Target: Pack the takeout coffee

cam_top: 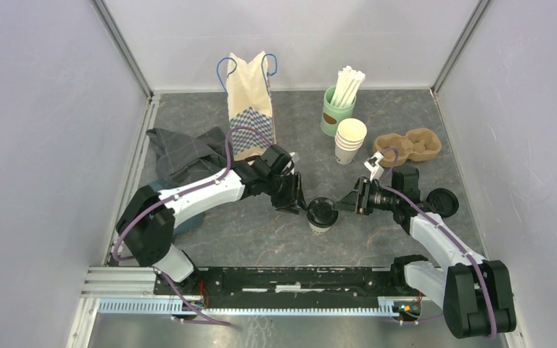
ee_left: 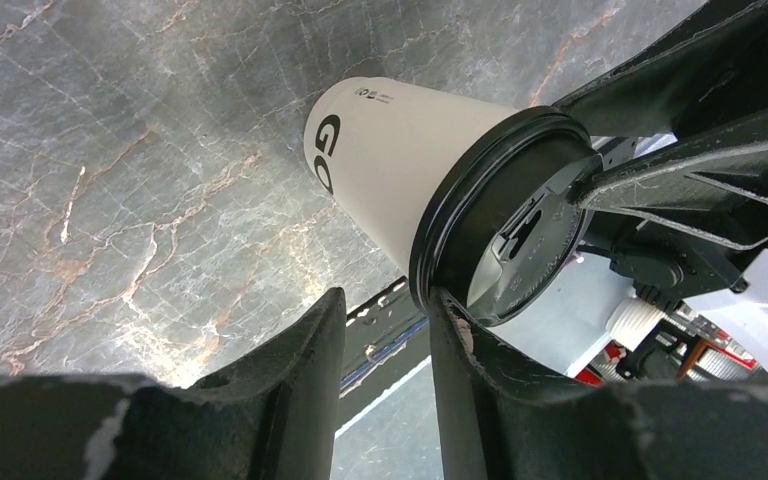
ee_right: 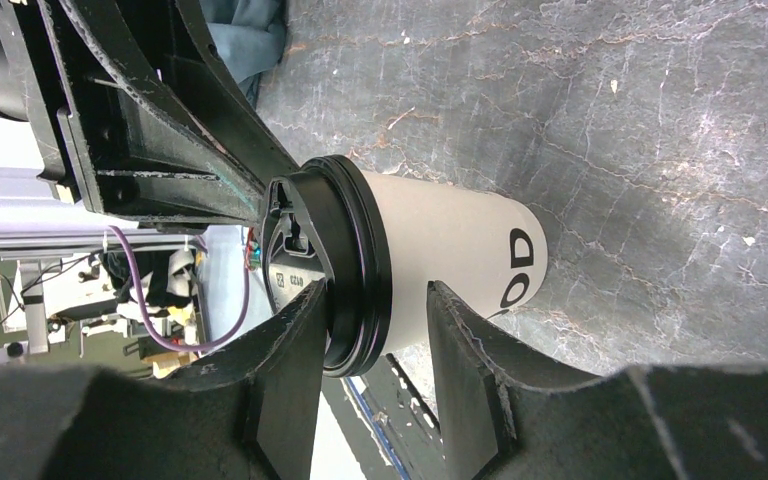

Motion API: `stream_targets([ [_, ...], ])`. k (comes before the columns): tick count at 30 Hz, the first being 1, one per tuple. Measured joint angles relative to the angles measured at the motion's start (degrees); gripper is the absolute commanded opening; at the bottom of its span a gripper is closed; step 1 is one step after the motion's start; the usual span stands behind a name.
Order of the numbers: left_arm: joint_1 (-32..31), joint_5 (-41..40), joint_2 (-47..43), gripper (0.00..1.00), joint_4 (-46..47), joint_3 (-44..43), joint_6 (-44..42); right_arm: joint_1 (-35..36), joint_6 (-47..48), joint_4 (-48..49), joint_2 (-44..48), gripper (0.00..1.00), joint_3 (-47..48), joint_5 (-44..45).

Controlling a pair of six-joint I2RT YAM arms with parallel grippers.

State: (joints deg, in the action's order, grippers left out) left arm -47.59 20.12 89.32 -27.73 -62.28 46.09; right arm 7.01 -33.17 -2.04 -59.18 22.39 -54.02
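Note:
One takeout coffee (cam_top: 321,215), a white paper cup with black print and a black lid, stands upright mid-table between both arms. My left gripper (cam_top: 297,205) is at its left side. In the left wrist view the jaws (ee_left: 387,300) are open with nothing between them, and one fingertip (ee_left: 445,312) rests against the lid rim of the cup (ee_left: 400,170). My right gripper (cam_top: 343,205) is at the cup's right side. Its jaws (ee_right: 375,290) are open and straddle the lid rim: one finger lies over the lid top, the other beside the cup wall (ee_right: 450,240).
A paper bag (cam_top: 250,109) with blue handles stands at the back, with a grey cloth (cam_top: 185,152) to its left. Behind the cup are a green cup of straws (cam_top: 337,109), a stack of white cups (cam_top: 350,140) and a brown pulp carrier (cam_top: 408,146). A loose black lid (cam_top: 442,201) lies right.

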Motion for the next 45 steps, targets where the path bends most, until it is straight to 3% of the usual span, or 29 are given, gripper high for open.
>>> stream_targets([
  [19, -1.07, -1.7, 3.5, 0.38, -3.13, -3.87, -1.29, 0.0, 0.68, -0.68, 0.39, 0.45, -0.28, 0.72],
  [35, -3.08, -4.17, 3.28, 0.34, 1.4, -1.29, -2.08, -1.44, 1.51, -1.66, 0.74, 0.45, -0.61, 0.61],
  [41, -4.74, -6.95, 3.8, 0.37, 0.09, -3.58, -3.04, -1.53, 1.57, -1.79, 0.52, 0.46, -0.5, 0.48],
  [45, -5.66, -9.77, 4.83, 0.41, -5.77, -8.52, -4.15, -1.53, 2.58, -3.39, 0.46, 0.46, 0.42, 0.48],
])
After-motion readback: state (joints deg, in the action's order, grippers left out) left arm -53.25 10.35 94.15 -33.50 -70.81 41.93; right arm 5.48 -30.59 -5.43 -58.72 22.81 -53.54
